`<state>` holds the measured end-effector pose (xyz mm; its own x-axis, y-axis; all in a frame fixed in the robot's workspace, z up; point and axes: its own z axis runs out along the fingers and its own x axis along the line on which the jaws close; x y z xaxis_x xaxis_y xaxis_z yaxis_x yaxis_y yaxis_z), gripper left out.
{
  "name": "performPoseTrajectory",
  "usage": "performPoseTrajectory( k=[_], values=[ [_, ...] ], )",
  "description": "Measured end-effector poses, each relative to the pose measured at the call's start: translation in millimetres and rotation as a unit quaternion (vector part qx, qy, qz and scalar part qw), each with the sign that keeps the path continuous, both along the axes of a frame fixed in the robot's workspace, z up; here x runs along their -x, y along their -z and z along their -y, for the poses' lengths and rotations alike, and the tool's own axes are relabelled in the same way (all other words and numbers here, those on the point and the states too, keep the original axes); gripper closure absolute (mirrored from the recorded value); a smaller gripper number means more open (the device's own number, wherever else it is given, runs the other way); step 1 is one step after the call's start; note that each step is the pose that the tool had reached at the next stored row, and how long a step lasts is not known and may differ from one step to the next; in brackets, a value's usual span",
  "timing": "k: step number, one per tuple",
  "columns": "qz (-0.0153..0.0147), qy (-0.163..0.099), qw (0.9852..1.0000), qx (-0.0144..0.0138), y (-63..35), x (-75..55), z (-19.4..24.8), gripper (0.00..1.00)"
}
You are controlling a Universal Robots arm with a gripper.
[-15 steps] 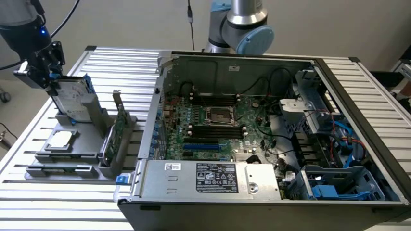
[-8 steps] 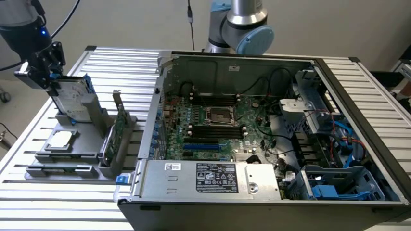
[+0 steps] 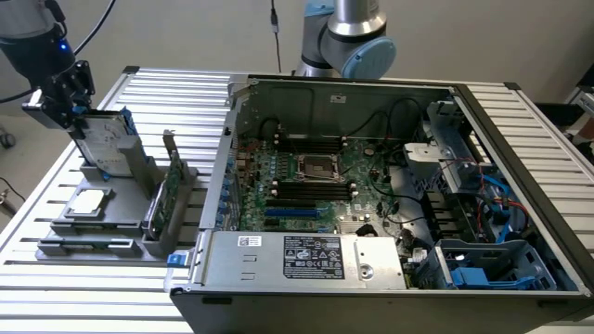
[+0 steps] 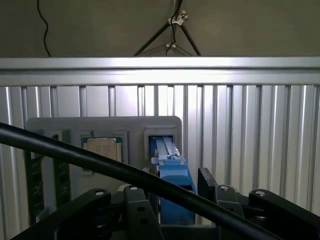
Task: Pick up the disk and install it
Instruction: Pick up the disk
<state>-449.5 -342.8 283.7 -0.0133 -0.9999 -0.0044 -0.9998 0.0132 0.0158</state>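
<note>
1. Slatted aluminium table (image 3: 519,139) lies under the gripper and carries everything.
2. Open metal computer case (image 3: 307,94), motherboard exposed, sits well apart from the gripper, toward the exterior view's right.
3. Grey plastic fixture block (image 3: 69,226) sits directly below the gripper.
4. The disk (image 3: 104,136), a silver-grey metal hard drive in a blue plastic carrier, stands on edge in a fixture slot. It is right under the gripper, with its top edge reaching up between the jaws.
5. Black two-finger gripper (image 3: 79,115) is released. The jaws are spread wide, one finger (image 4: 210,182) on each side of the carrier, and nothing is grasped.
6. Small square silver chip (image 3: 88,202) and thin green circuit card (image 3: 156,205) sit in the same fixture, below and just beside the gripper.
7. Risks, my read:
   - The carrier looks nearer one finger than the other, so an uneven squeeze could tilt the disk or jam it in the slot.
   - A shallow bite on smooth plastic could slip on the lift.
   - The black cable (image 4: 100,162) draped across the wrist could snag.
8. Views:
   - The exterior view gives gripper height over the disk and the distance to the case.
   - The wrist view gives the finger spacing around the carrier (image 4: 167,150) and the cable slack.
</note>
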Motion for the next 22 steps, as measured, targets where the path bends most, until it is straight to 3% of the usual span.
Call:
performPoseTrajectory(
  k=[3,8,10,11,17,19,20,22],
  values=[
    [0.0018,-0.003,1.0000,0.0008,0.1,-0.1,0.0,0.49],
    [0.0020,-0.003,1.0000,0.0012,0.1,0.0,0.0,0.49],
    [0.0020,-0.003,1.0000,0.0012,0.1,0.0,0.0,0.51],
    [0.0020,-0.003,1.0000,0.0013,0.1,0.0,0.0,0.58],
    [0.0020,-0.003,1.0000,0.0015,0.2,-0.1,0.0,0.58],
    [0.0020,-0.003,1.0000,0.0018,0.2,0.0,0.0,0.61],
    [0.0020,-0.003,1.0000,0.0021,0.2,0.0,0.0,0.67],
    [0.0020,-0.003,1.0000,0.0024,0.2,0.0,0.0,0.67]
  ],
)
